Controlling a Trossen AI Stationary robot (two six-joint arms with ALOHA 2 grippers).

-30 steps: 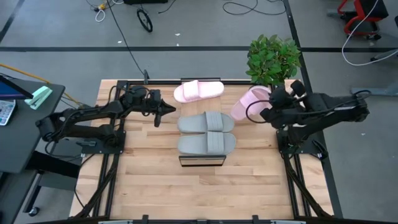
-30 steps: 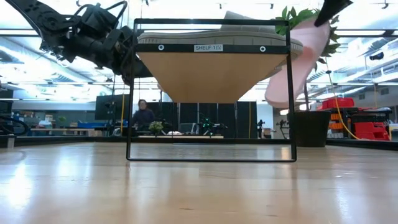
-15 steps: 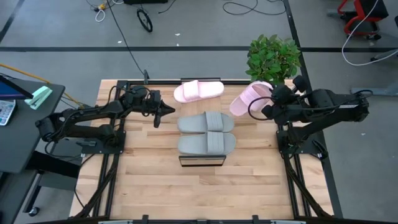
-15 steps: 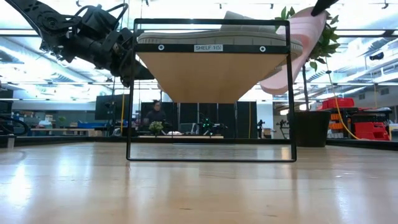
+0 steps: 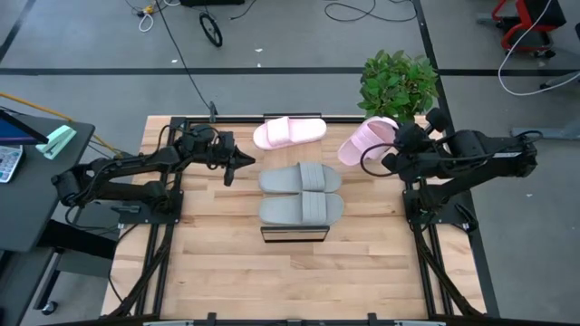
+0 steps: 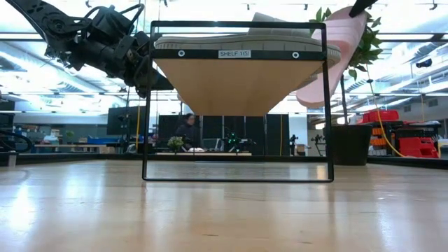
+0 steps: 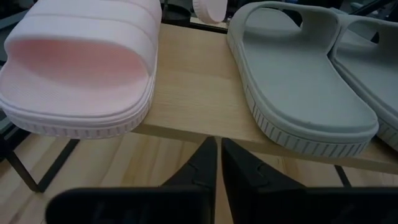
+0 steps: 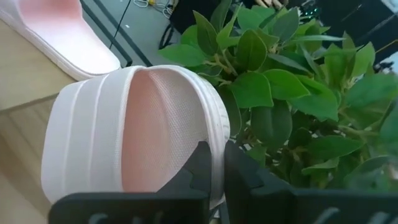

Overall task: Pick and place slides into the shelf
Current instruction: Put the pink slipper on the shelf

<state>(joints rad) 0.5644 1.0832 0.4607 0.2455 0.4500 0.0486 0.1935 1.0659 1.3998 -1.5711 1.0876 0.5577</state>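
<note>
Shelf: standing near the middle of the table, its wood plank top running toward the far edge; a label reading "SHELF-1" is showing on its front bar in the low view.

Grey slides: two are lying side by side across the plank, touching each other, nearest the front end of the shelf.

Pink slide: lying across the far end of the plank, just beyond the grey pair; in the left wrist view its open toe is facing the camera beside a grey one.

Second pink slide: hanging in the air off the shelf's far right corner, tilted, next to the plant. In the low view it is showing above and to the right of the shelf frame, clear of the plank.

Right claw: gripping the rim of this second pink slide, fingers pinched nearly together on the edge, as the right wrist view is showing, with green leaves right behind.

Left claw: hovering to the left of the shelf, level with the gap between the placed pink slide and the grey pair, pointing toward them. Its fingers are closed with only a sliver between them and are holding nothing.

Person: sitting in the room far behind the table, seen under the shelf in the low view.
</note>
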